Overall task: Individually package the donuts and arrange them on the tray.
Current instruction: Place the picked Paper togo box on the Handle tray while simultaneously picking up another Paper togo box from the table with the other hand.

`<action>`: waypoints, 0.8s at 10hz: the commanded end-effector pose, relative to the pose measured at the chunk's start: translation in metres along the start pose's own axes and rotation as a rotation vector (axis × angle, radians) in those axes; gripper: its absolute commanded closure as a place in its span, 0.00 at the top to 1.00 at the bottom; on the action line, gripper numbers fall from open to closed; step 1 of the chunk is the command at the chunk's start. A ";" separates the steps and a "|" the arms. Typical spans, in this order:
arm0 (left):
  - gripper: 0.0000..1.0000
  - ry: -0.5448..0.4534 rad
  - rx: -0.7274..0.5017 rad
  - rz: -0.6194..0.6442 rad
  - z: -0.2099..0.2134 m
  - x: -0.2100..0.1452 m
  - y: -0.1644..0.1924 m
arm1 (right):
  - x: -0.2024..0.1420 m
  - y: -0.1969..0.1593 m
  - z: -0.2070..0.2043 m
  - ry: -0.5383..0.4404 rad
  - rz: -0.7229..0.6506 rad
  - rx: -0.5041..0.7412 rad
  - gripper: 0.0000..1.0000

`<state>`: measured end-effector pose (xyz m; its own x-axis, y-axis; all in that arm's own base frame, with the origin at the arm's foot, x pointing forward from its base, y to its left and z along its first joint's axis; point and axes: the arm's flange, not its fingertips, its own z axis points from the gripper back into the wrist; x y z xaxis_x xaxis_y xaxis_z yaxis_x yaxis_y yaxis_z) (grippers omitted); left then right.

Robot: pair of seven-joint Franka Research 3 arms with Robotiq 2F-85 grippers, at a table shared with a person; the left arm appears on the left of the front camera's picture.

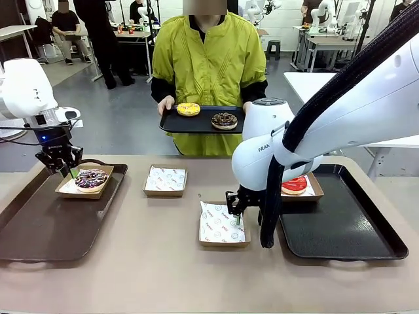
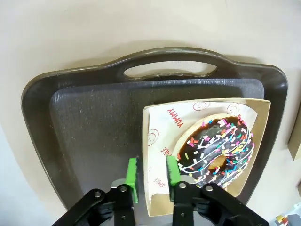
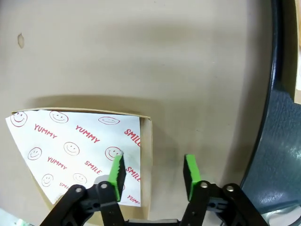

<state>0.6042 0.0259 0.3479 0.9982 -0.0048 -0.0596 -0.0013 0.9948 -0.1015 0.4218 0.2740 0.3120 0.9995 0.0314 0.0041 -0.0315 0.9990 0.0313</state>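
Reading this as mid-task: two donuts boxed, two to go.

Seeing left gripper [image 2: 152, 172] with jaws partly apart, astride the left wall of a shallow brown cardboard box with white paper liner [image 2: 256, 141], not clamping it. Possibly brushing the liner with one pad; hard to tell from this angle. Just beyond those pads: chocolate-iced ring donut with coloured sprinkles [image 2: 218, 150], seated in that box on the dark brown plastic tray [image 2: 94, 141].

Seeing right gripper [image 3: 154, 170] with jaws wide, straddling the side wall of an empty paper-lined cardboard box [image 3: 70, 141], with clearance on both sides and nothing gripped.

Beyond the right jaws, partly behind the arm: glossy red-iced ring donut [image 1: 294, 184], boxed on the black plastic tray [image 1: 340, 229]. Well beyond both jaws: yellow-iced ring donut [image 1: 188, 109] and dark chocolate-iced ring donut [image 1: 224, 120] on the small black tray held by the person [image 1: 177, 124].

Guessing next: pinch that thin wall squarely without crumpling the liner, then present the empty box for a donut.

Reading red "YUMMY" and "SMILE" with smiley faces on the liners; "FRAN" on the right arm, rest cut off.
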 end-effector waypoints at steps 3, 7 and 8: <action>0.88 -0.001 -0.046 -0.023 0.002 0.005 0.006 | -0.009 0.006 0.002 -0.039 -0.037 -0.058 0.04; 1.00 0.000 -0.064 -0.020 0.009 0.001 0.003 | -0.006 0.007 0.004 -0.044 -0.050 -0.054 0.00; 0.98 0.000 -0.070 -0.019 0.011 0.000 0.003 | -0.004 0.007 0.005 -0.045 -0.055 -0.052 0.00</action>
<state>0.6053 0.0250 0.3526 0.9985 -0.0014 -0.0550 -0.0062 0.9905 -0.1376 0.4197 0.2768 0.3176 0.9996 0.0022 0.0267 -0.0025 0.9999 0.0120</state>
